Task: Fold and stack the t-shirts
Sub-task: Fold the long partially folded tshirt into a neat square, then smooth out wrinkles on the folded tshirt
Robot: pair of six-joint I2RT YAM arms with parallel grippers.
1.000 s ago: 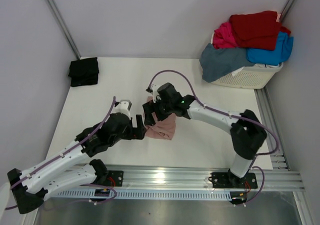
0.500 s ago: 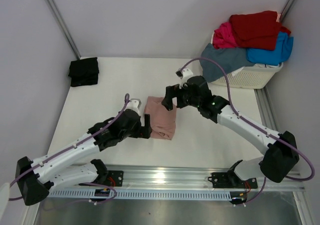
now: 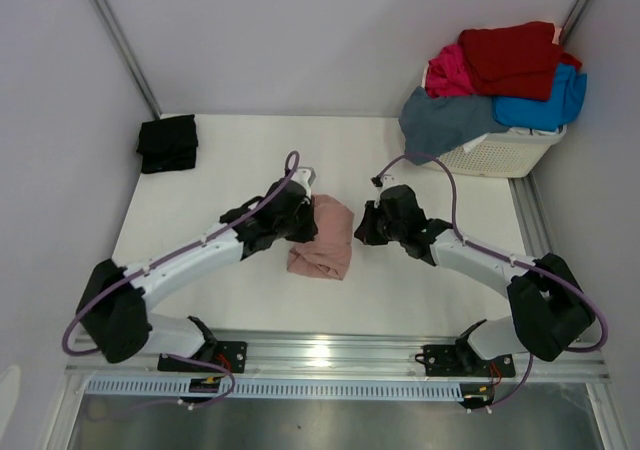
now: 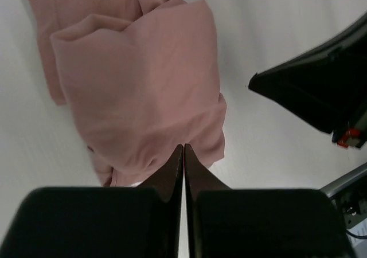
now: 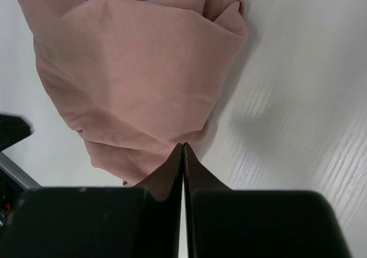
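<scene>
Pink first: the dusty-pink cotton t-shirt (image 3: 322, 242) lies mid-table between your two arms, folded into a thick, slightly lumpy bundle. Your left gripper (image 4: 183, 150) has its jaws pressed flat together, tips at the bundle's left edge. Your right gripper (image 5: 183, 148) is closed the same way at the opposite edge. You cannot tell whether either nips any cloth.

Farther off, near the far-left corner of the white table (image 3: 230, 165), one folded black cotton t-shirt (image 3: 167, 143) lies alone, so nothing is stacked yet. Farthest away, the white slatted plastic laundry basket (image 3: 500, 156) holds four unfolded shirts: a slate-blue tee (image 3: 442, 120), a magenta tee (image 3: 449, 71), a red tee (image 3: 510, 56) and a bright-blue tee (image 3: 546, 108).

Your count is six shirts and one basket, with two shirts folded and four left to fold.
</scene>
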